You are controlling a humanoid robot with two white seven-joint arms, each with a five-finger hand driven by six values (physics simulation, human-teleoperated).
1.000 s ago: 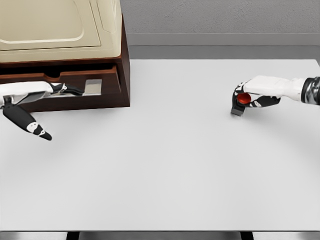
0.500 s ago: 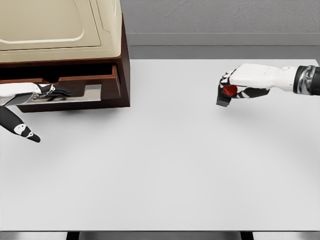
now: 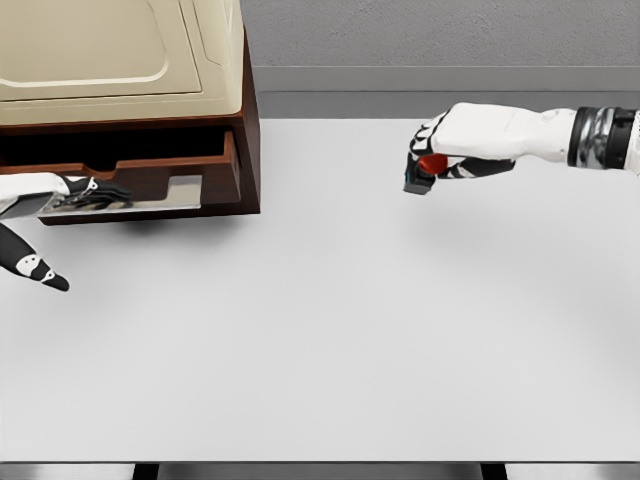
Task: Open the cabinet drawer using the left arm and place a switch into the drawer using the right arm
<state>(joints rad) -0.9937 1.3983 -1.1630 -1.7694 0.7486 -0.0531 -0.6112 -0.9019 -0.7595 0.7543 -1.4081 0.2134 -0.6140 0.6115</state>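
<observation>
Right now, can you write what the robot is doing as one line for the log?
drawer: open | left hand: at drawer handle | right hand: holding switch above table, right of cabinet

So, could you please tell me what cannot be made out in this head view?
- Switch: mostly wrapped by the right hand.
- Drawer interior: hidden behind its front panel.
- Left hand: its grip on the drawer handle is too small to tell.
- Cabinet: cut off by the top and left edges.
</observation>
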